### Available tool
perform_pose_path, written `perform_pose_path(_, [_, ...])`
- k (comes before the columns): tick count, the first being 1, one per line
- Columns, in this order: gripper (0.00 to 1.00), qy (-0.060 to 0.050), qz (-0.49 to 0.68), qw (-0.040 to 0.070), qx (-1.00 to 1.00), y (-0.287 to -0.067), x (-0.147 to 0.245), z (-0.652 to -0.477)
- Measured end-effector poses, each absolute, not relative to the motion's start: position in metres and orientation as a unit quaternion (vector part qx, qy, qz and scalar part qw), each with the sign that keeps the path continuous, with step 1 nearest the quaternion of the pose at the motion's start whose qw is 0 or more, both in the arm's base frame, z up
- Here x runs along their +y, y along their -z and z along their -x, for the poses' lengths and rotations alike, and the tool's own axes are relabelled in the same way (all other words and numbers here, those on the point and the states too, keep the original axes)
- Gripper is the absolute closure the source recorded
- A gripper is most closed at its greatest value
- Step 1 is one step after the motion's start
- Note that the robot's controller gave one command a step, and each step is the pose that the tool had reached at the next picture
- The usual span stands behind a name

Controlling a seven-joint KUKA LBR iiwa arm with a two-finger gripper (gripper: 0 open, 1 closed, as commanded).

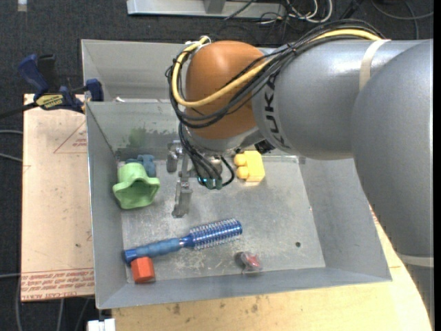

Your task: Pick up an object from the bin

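My gripper (pixel 180 208) hangs under the wrist in the middle of the bin, its tip low over the bare floor. Nothing shows in its grasp. A green flared cup (pixel 135 187) lies on its side to the left of it, with a small blue piece (pixel 147 162) just behind the cup. A yellow block (pixel 249 167) sits to the right, close under the wrist. A blue hairbrush (pixel 189 240) lies slanted just in front of the gripper, bristle head to the right.
A small orange-red block (pixel 142 269) rests by the brush handle's end near the front left corner. A small grey and pink thing (pixel 249 261) lies near the front wall. The arm covers the bin's right and back.
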State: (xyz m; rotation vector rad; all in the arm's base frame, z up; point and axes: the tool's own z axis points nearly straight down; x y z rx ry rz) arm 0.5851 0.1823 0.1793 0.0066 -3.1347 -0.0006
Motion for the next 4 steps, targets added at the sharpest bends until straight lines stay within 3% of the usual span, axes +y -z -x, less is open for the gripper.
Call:
perform_pose_path(1, [0.0,0.001,-0.214,0.0,-0.977,-0.071,0.182,-0.536])
perform_pose_path(2, [1.0,0.001,-0.213,-0.003,-0.977,-0.072,0.181,-0.538])
perform_pose_path(3, [1.0,0.001,-0.216,-0.005,-0.976,-0.192,0.183,-0.526])
perform_pose_path(4, [1.0,0.001,-0.211,-0.005,-0.977,-0.277,0.186,-0.524])
